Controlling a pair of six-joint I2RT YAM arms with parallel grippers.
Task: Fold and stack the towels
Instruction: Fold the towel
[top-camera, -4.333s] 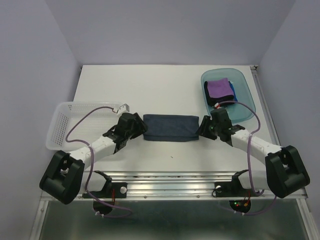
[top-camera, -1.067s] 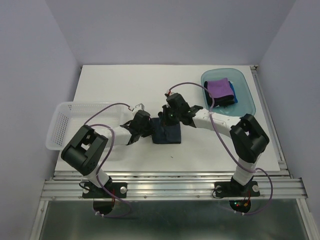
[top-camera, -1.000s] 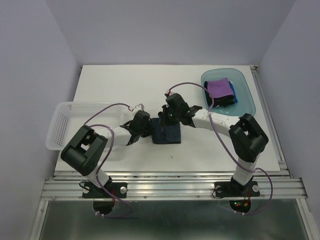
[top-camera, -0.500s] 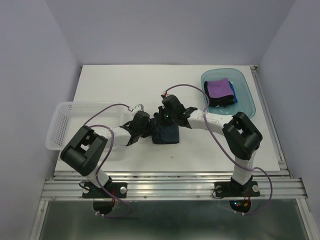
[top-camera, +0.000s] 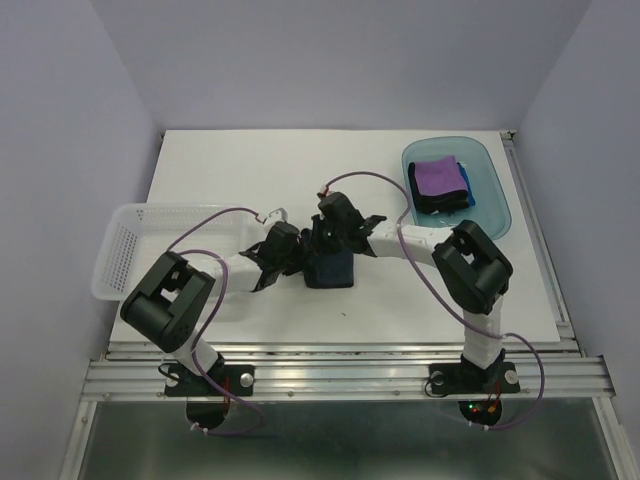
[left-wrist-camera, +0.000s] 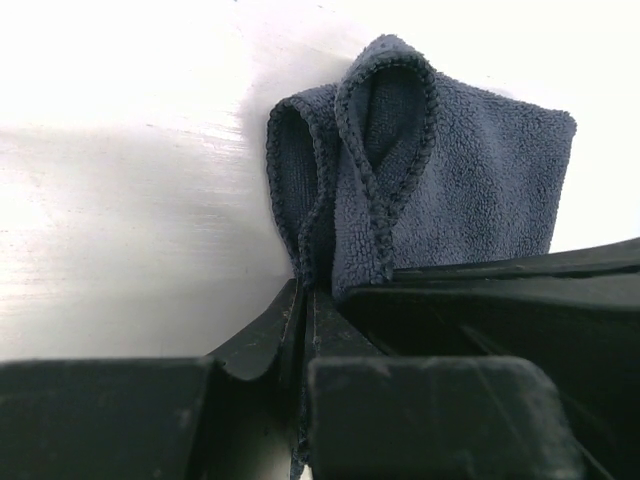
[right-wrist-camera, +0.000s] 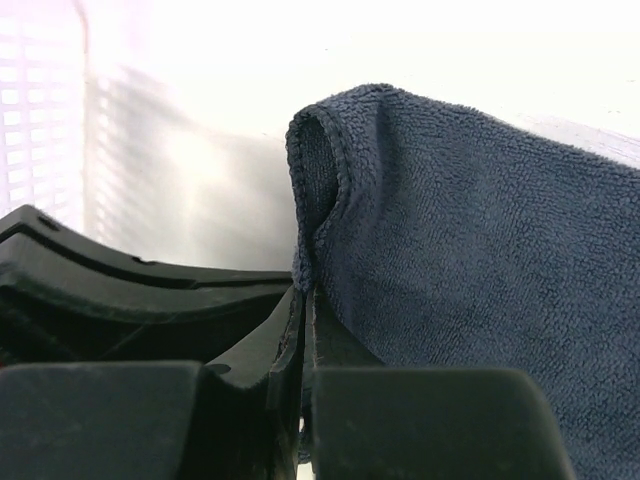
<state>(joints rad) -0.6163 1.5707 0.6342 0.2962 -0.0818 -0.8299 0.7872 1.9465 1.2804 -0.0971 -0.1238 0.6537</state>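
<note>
A dark navy towel (top-camera: 333, 270) lies folded in a small block at the table's middle. My left gripper (top-camera: 293, 257) is shut on its left edge; in the left wrist view the looped hems (left-wrist-camera: 380, 170) rise from between the pinched jaws of that gripper (left-wrist-camera: 305, 300). My right gripper (top-camera: 318, 243) reaches over from the right and is shut on the upper layer's edge (right-wrist-camera: 320, 180) just above its jaws (right-wrist-camera: 305, 295). The two grippers sit almost side by side. A purple towel (top-camera: 438, 177) lies on top of a bright blue towel (top-camera: 471, 186) in the tray.
The translucent teal tray (top-camera: 492, 200) stands at the back right. A white mesh basket (top-camera: 125, 250) stands at the left, close behind my left arm, and shows in the right wrist view too (right-wrist-camera: 40, 100). The right arm stretches across the table's centre.
The right gripper has carried its end of the navy towel leftward over the rest, toward the left gripper. The towel's footprint is now narrower. The left gripper has moved a little and come down.
</note>
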